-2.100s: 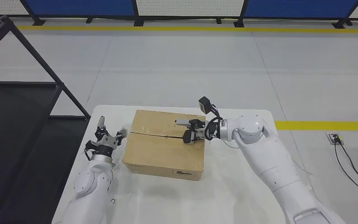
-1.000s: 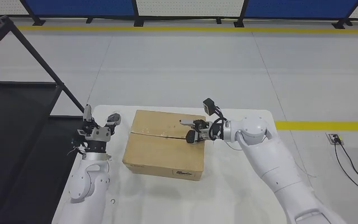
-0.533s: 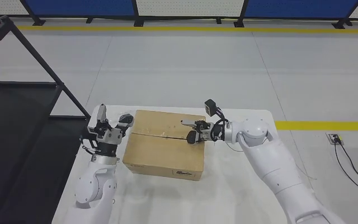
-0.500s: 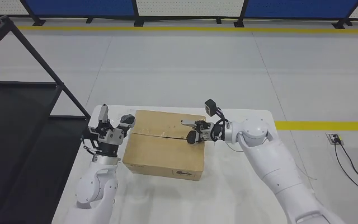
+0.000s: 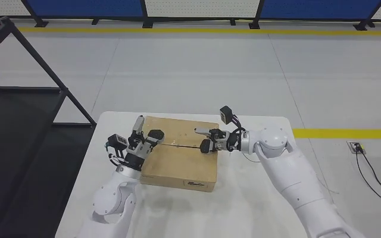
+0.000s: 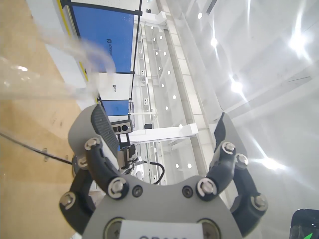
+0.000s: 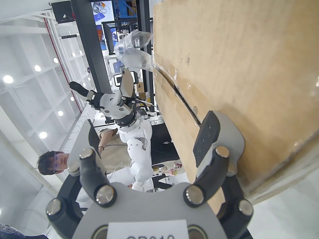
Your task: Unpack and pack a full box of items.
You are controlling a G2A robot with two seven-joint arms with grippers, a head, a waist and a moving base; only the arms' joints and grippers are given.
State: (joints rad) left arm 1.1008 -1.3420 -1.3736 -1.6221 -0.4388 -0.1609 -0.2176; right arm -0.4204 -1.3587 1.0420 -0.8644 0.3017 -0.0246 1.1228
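Cardboard box (image 5: pixel 178 160) shut, seam (image 5: pixel 178 144) taped. Left hand (image 5: pixel 147 129), right hand (image 5: pixel 201 137) both spread at opposite ends; best brace box, peel tape (image 7: pixel 172 75) along seam.

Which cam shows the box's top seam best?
Right wrist view: the seam runs close-up along the box top. Top view shows it as a thin line; left wrist view catches a short stretch.

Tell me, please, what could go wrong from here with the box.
1. Loose tape curls off the box end beside the open left gripper; it may stick to it.
2. The open right gripper sits at the seam; pressing there could dent the shut box.
3. Nothing grips the box, so a pull may slide it on the table.
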